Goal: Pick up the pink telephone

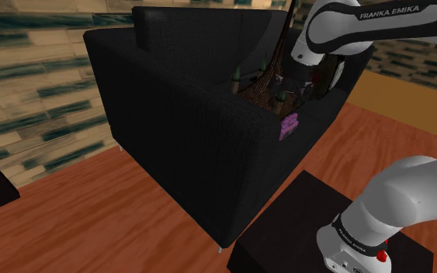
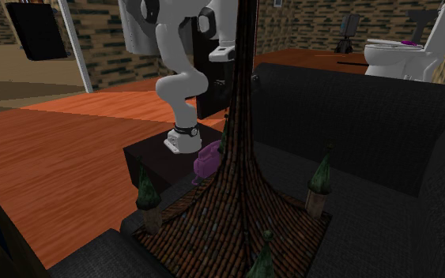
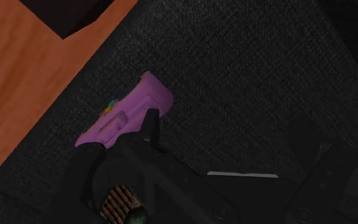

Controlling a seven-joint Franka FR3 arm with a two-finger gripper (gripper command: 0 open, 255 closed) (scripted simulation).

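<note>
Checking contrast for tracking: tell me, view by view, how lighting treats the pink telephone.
Shoulder view: dim, the telephone a bright patch on the near-black sofa. Second exterior view: better lit, telephone partly behind the brown tower. Wrist view: dark, telephone stands out sharply.

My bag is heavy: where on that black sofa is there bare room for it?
Bare cushion lies between the brown tower and the sofa backrest. It is crowded at the seat edge, where the pink telephone sits beside the tower.
</note>
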